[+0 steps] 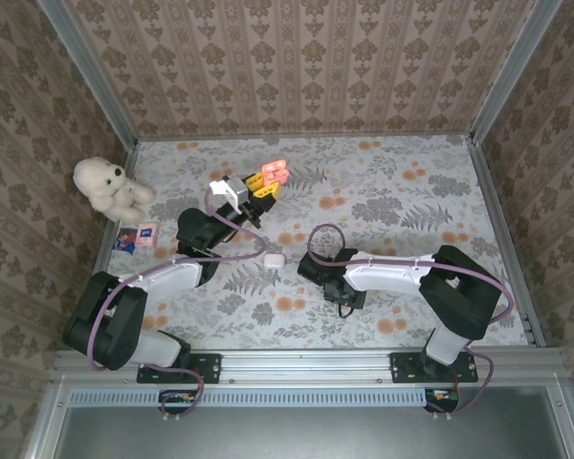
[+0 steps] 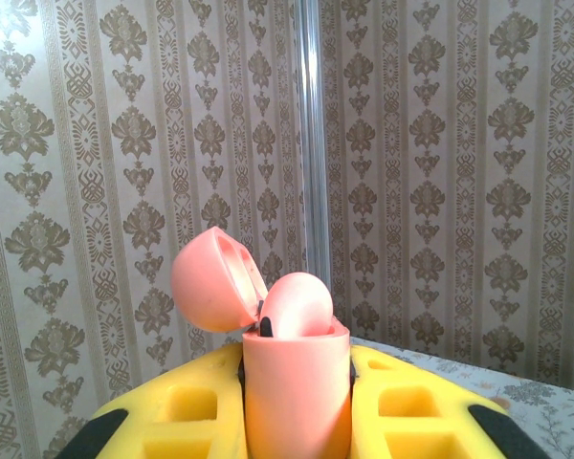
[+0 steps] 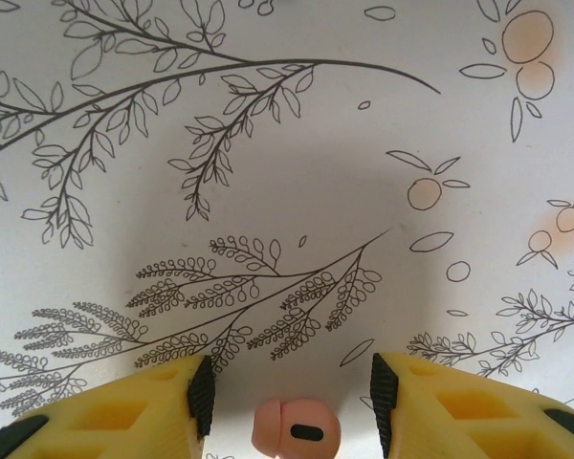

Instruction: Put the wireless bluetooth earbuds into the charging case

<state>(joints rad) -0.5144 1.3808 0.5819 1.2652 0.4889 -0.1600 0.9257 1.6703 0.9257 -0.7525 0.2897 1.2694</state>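
My left gripper (image 1: 260, 185) is raised over the far middle of the table, shut on a pink charging case (image 2: 297, 382) that stands upright between its yellow fingers (image 2: 187, 411). The case's lid (image 2: 210, 280) is flipped open to the left, and one pink earbud (image 2: 298, 304) sits in the case's top. My right gripper (image 3: 293, 394) points down at the table, open. A second pink earbud (image 3: 297, 430) lies on the cloth between its two black pads (image 3: 202, 396), with a gap on each side. From above, this gripper (image 1: 311, 268) hovers low at the table's middle.
A small white rounded case (image 1: 274, 258) lies shut on the floral cloth just left of my right gripper. A white teddy bear (image 1: 110, 186) and a small card (image 1: 139, 236) sit at the far left. Patterned walls close in three sides.
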